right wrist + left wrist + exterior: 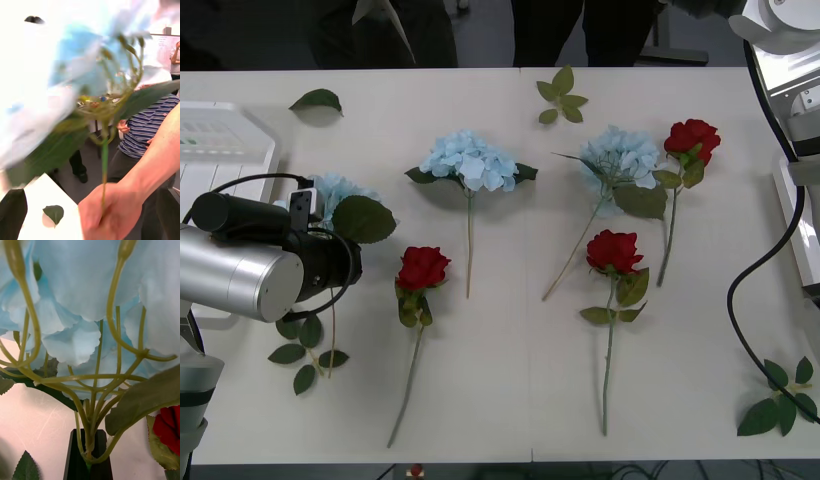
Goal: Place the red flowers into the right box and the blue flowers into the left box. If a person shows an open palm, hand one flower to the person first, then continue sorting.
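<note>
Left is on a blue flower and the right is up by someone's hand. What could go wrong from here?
1. The left gripper pinches the blue hydrangea at the stem fork, with a big leaf and a red rose close by; lifting may snag or drag the rose.
2. A person's hand grips the stem of the blue flower in the right wrist view; if the right arm moves now, the stem may get yanked.

My left arm [265, 262] hides most of the 9 o'clock hydrangea [340, 190]; right-wrist hydrangea [67, 75] blurred.
</note>
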